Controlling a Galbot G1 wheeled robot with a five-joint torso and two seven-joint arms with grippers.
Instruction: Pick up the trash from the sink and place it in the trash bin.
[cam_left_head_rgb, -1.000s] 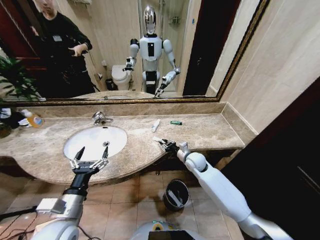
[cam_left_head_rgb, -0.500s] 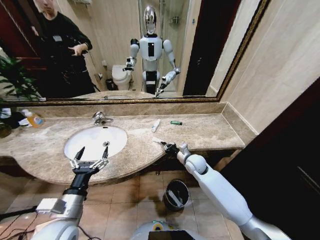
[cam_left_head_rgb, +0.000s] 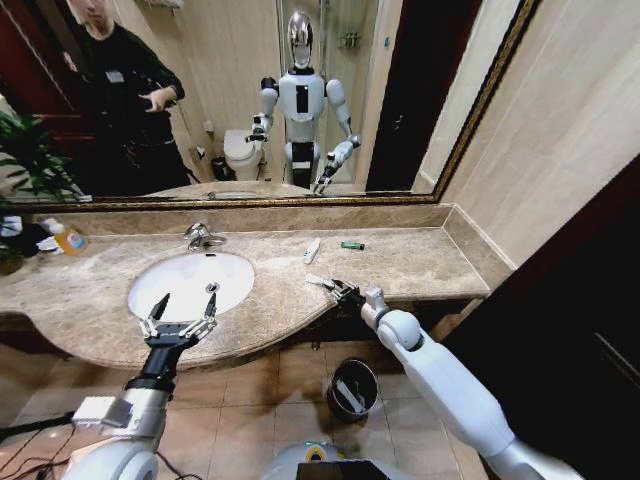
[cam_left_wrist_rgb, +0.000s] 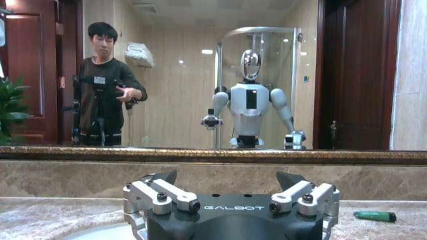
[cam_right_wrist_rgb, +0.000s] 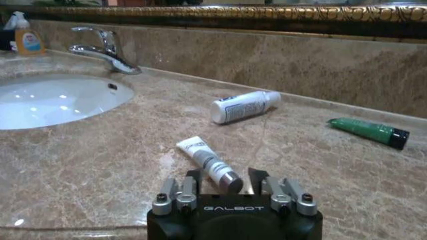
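On the marble counter beside the sink (cam_left_head_rgb: 190, 283) lies the trash: a small white tube (cam_left_head_rgb: 318, 281), a fatter white tube (cam_left_head_rgb: 311, 250) and a green tube (cam_left_head_rgb: 351, 245). My right gripper (cam_left_head_rgb: 341, 292) hovers low at the small tube. In the right wrist view its fingers (cam_right_wrist_rgb: 192, 179) stand apart on either side of the dark capped end of that tube (cam_right_wrist_rgb: 203, 156). My left gripper (cam_left_head_rgb: 178, 323) waits open at the counter's front edge, before the sink. The trash bin (cam_left_head_rgb: 352, 388) stands on the floor below the counter.
A chrome faucet (cam_left_head_rgb: 200, 236) stands behind the basin, and a yellow-orange bottle (cam_left_head_rgb: 66, 238) sits far left by a plant. Behind the counter a mirror reflects the robot and a person. The right wall closes off the counter's end.
My right arm has shifted slightly to the right along the counter edge, gripper still at the small white tube. The left arm has not moved.
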